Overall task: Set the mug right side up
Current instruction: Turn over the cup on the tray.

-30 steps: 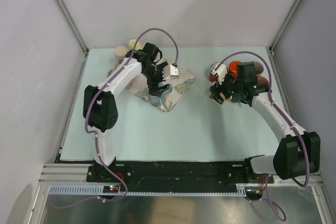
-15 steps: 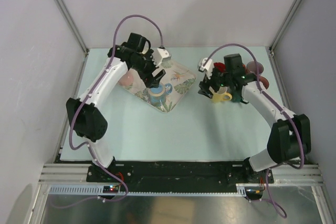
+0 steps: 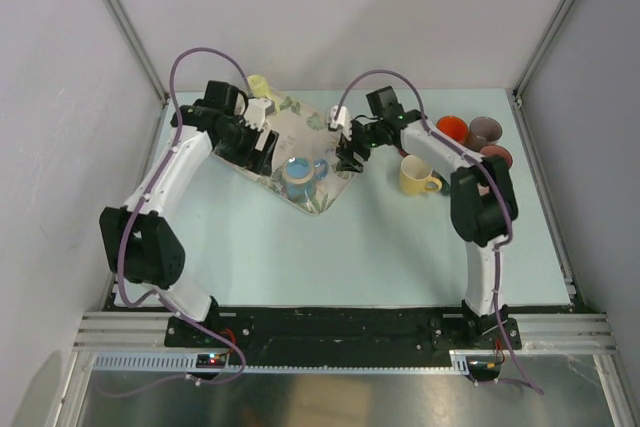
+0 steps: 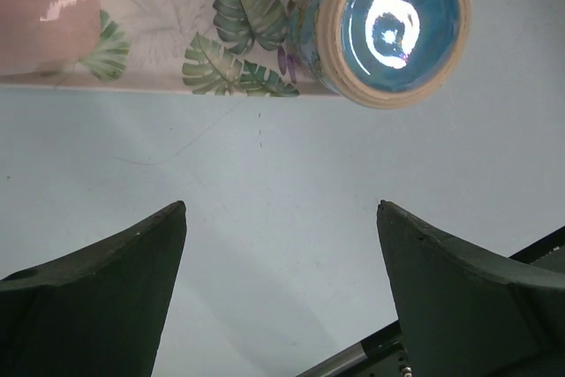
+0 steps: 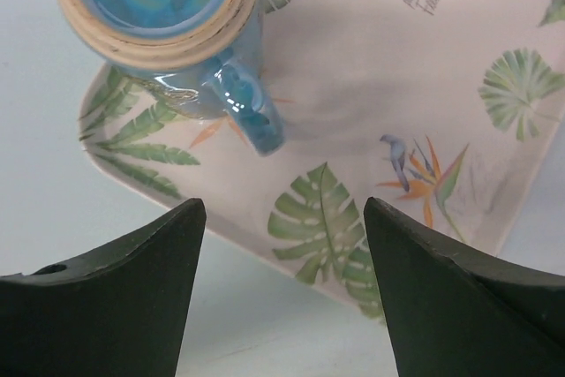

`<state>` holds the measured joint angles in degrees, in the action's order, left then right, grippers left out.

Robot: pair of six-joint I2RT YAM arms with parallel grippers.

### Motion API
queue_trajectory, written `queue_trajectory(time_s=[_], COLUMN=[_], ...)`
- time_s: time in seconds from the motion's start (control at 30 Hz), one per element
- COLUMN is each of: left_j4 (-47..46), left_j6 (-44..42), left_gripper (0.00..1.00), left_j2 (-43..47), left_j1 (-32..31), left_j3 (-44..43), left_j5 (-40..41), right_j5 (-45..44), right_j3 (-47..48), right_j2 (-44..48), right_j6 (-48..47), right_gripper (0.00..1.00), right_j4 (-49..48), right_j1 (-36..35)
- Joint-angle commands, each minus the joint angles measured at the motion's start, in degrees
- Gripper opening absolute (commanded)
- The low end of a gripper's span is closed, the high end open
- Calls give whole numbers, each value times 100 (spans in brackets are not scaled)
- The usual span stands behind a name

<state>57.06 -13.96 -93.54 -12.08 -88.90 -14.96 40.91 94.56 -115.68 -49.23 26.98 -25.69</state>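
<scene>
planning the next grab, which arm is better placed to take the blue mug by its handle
Right. The handle points toward the open right gripper, nearly centred ahead of it; from the left gripper the mug sits off-centre, handle hidden.

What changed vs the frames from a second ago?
Left gripper backed off the blue mug toward the tray's far-left side, jaws open. Right gripper moved away from the yellow mug and swung left to the tray's right edge, open. Unchanged: blue mug upright on the tray, three cups far right.
</scene>
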Motion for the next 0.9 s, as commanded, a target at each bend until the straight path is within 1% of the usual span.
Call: queue_trajectory(time_s=[0.0, 0.13, 0.2, 0.23, 0.33, 0.43, 0.57, 0.63, 0.8, 0.87], left_j4=[-152, -151, -151, -151, -155, -154, -151, -158, -158, -159], left_j6=[92, 42, 22, 10, -48, -77, -81, -66, 26, 69], left_gripper=[92, 92, 92, 92, 92, 92, 92, 92, 92, 92], left_j2=[585, 763, 832, 856, 909, 933, 897, 854, 725, 695], left_j1=[30, 34, 31, 30, 30, 28, 30, 30, 32, 28], left_j3=[116, 221, 285, 312, 376, 357, 302, 283, 166, 137], left_j5=[-233, -409, -395, -359, -301, -281, -226, -200, -117, -100], right_j5=[220, 166, 118, 101, -54, -246, -173, -217, -594, -751], right_j3=[996, 1512, 1629, 1606, 1447, 1081, 622, 433, 418, 476], right_j2=[-613, -1099, -1179, -1182, -1102, -945, -587, -467, -589, -704], right_j6=[-786, -1227, -1512, -1630, -2021, -2087, -1760, -1408, -18, 331], right_gripper=[78, 76, 74, 72, 64, 60, 60, 61, 66, 67], right_j4=[840, 1351, 1700, 1804, 2168, 2301, 2144, 1828, 780, 551], right_j1=[-202, -392, -502, -540, -644, -689, -654, -649, -680, -724])
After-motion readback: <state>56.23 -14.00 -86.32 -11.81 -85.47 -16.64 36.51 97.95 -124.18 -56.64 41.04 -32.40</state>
